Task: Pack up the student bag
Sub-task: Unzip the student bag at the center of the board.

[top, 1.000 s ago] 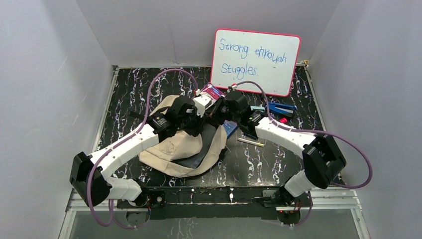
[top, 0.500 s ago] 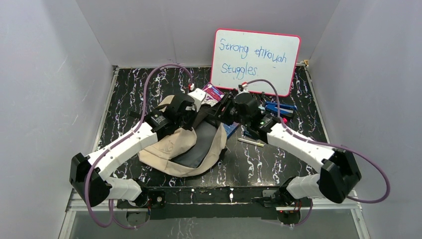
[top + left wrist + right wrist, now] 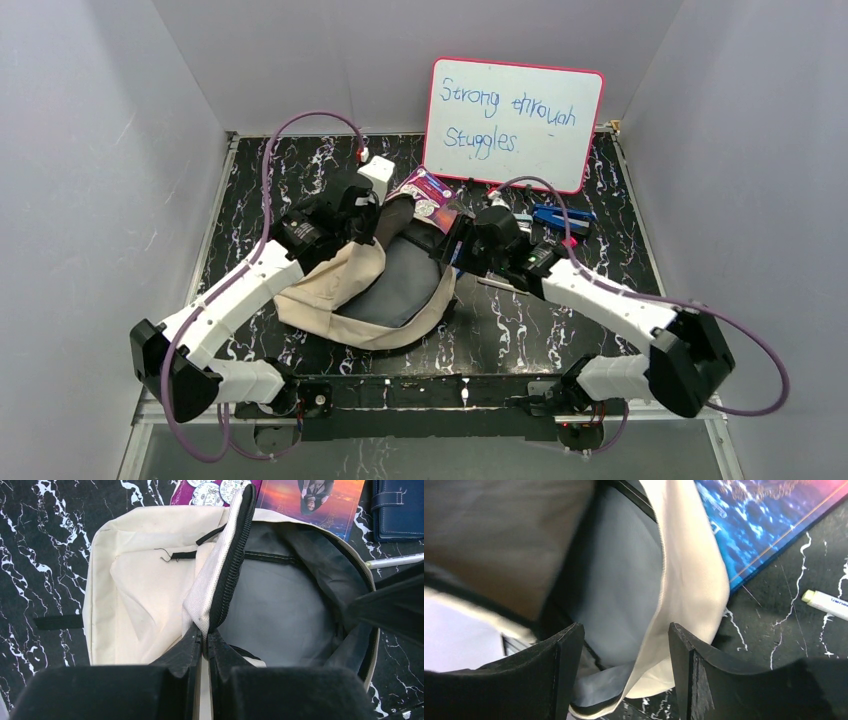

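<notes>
The student bag (image 3: 330,290) is a beige canvas backpack lying mid-table with its mouth pulled open, showing grey lining (image 3: 280,610). My left gripper (image 3: 205,639) is shut on the bag's zippered flap edge (image 3: 227,565) and holds it up and to the back left; in the top view that gripper (image 3: 372,228) hangs over the bag's far side. My right gripper (image 3: 624,630) is open, with the bag's right rim (image 3: 684,580) passing loosely between its fingers. From above, the right gripper (image 3: 452,245) is at the bag's right edge.
A whiteboard (image 3: 513,122) leans on the back wall. A purple book (image 3: 428,188) lies behind the bag, a blue-covered book (image 3: 764,520) beside its right rim. A navy notebook (image 3: 397,507), a blue stapler (image 3: 560,215) and a white marker (image 3: 824,600) lie to the right.
My left gripper closed on the flap edge and drew it back and left, widening the bag's mouth. My right gripper opened and slid down to the bag's right rim.
</notes>
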